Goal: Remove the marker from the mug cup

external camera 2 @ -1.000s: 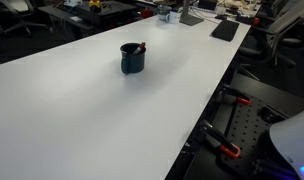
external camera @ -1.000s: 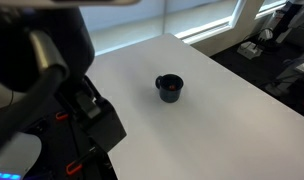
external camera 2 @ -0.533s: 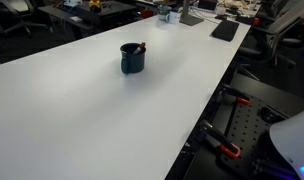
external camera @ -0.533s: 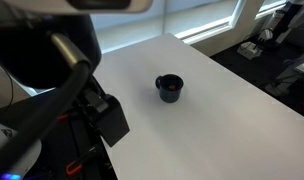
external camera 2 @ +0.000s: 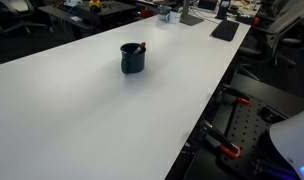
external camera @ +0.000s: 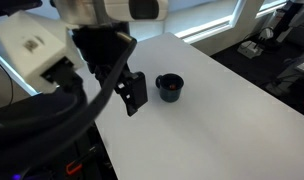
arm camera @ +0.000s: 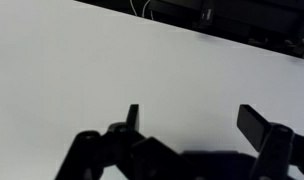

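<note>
The dark mug cup (external camera: 169, 88) stands upright on the white table (external camera: 222, 120); it also shows in an exterior view (external camera 2: 132, 58). The red marker (external camera 2: 139, 46) leans inside it, with its tip over the rim, and appears as a red patch inside the mug (external camera: 171, 90). My gripper (external camera: 136, 93) hangs above the table, well away from the mug. In the wrist view my gripper (arm camera: 192, 115) is open and empty over bare white table. The mug is out of the wrist view.
A black flat item (external camera 2: 225, 30) and small cups (external camera 2: 170, 14) lie at the far end of the table. The table edge (external camera 2: 207, 115) drops to dark floor with robot base hardware (external camera 2: 242, 130). Windows (external camera: 192, 15) lie beyond the table.
My arm has swung across an exterior view, bringing the gripper high over the table, well away from the mug. The mug and marker have not moved.
</note>
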Robot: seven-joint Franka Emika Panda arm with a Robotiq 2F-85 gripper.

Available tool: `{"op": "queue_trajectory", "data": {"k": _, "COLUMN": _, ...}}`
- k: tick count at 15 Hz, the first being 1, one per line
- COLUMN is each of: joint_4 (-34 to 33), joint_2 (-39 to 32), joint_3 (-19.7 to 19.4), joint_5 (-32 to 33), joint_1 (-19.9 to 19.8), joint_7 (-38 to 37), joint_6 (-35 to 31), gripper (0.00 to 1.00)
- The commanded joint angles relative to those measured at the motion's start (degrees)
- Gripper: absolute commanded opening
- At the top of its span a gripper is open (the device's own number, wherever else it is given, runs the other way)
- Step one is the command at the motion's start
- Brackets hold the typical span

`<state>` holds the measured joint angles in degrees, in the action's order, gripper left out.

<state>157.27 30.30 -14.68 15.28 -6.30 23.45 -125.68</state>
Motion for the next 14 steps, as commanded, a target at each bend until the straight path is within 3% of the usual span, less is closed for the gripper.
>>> {"op": "queue_trajectory", "data": {"k": 1, "joint_4": -0.1, "joint_2": -1.0, "joint_3": 1.3, "joint_5": -0.4, "joint_1": -0.6, "joint_7": -0.2, "joint_6": -0.2, "gripper": 1.00}}
{"op": "queue_trajectory", "data": {"k": 14, "joint_4": -1.2, "joint_2": -4.1, "joint_3": 2.1, "joint_5": -0.5, "joint_1": -0.3, "joint_7": -2.0, "joint_6": -1.7, "gripper": 1.00}}
